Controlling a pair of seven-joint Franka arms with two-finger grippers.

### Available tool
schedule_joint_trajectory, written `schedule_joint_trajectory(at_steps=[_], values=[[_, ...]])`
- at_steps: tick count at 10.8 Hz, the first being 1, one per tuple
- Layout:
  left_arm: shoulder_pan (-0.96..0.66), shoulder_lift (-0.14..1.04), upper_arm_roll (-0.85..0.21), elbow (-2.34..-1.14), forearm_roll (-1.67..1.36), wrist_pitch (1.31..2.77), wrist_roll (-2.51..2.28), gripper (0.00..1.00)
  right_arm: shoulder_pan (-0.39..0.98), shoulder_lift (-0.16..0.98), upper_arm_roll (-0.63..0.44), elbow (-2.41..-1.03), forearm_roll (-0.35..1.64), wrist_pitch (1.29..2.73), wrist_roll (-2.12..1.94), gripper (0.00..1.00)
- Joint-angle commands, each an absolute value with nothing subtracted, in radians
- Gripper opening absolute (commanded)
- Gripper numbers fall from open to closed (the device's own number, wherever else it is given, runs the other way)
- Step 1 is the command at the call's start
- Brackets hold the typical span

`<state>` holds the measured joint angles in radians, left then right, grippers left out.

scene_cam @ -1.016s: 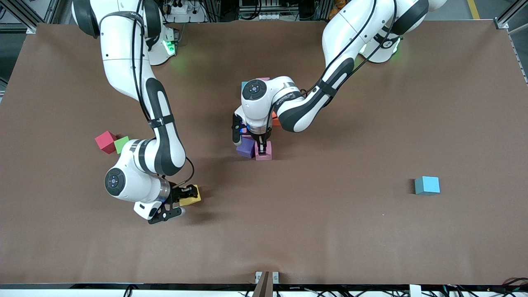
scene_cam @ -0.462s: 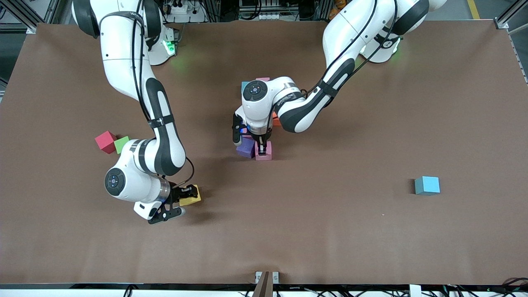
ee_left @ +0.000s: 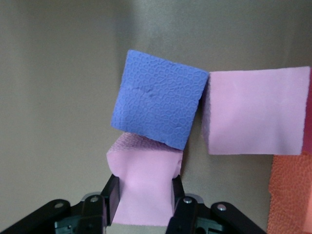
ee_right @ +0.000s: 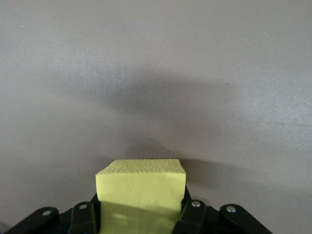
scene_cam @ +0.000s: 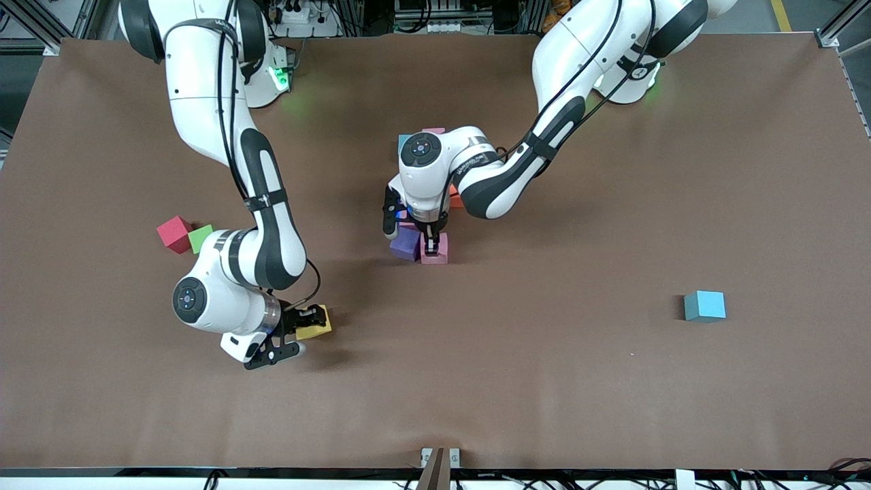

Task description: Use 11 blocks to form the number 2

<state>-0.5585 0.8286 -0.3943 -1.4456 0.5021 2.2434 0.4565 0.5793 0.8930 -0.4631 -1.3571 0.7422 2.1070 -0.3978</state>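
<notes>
**Desk contents, catalogued across the front view from its left edge to its right**

1. Red matte foam cube (scene_cam: 174, 233) – middle left of the frame, resting on the brown desk (scene_cam: 544, 381), touching a small green foam cube (scene_cam: 201, 238) that is one of the eleven.
2. Right hand (scene_cam: 307, 321) – lower left of centre, clamped on a yellow foam cube (scene_cam: 316, 324). The right wrist view shows the same cube (ee_right: 141, 187) pinched between the fingers, with bare desk ahead of it.
3. Growing figure – centre of the frame, largely hidden under the left arm. Visible parts: a purple foam cube (scene_cam: 406, 244), a pink foam cube (scene_cam: 435, 250) beside it, an orange foam cube (scene_cam: 454, 197) and slivers of pink and blue at the upper edge of the cluster.
4. Left hand (scene_cam: 431, 243) – down over the cluster, fingers squeezed on the pink cube (ee_left: 144, 187). In the left wrist view the purple cube (ee_left: 158, 100) sits skewed, touching it, with a second pink cube (ee_left: 256, 112) alongside.
5. Light blue foam cube (scene_cam: 705, 305) – lower right, alone, well apart from everything.

**Change over the last second:** none seen – both arms and all cubes sit exactly where they were. Judgement: the pink cube is being seated, not yet released; the yellow, red, green and light blue cubes are not yet in the figure.
</notes>
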Motion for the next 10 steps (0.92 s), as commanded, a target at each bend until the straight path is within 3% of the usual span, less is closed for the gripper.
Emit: schedule_joint_trajectory(at_steps=[1,10], values=[[-0.551,0.847,-0.397,-1.462,0.471,2.233,0.502,0.38,0.586,0.865,-0.463,-1.381,0.726,2.1,-0.377,0.15],[-0.568,0.856,-0.399,-1.456,0.422,2.235,0.45,0.42,0.586,0.864,-0.462,-1.384,0.726,2.1,-0.387,0.15]])
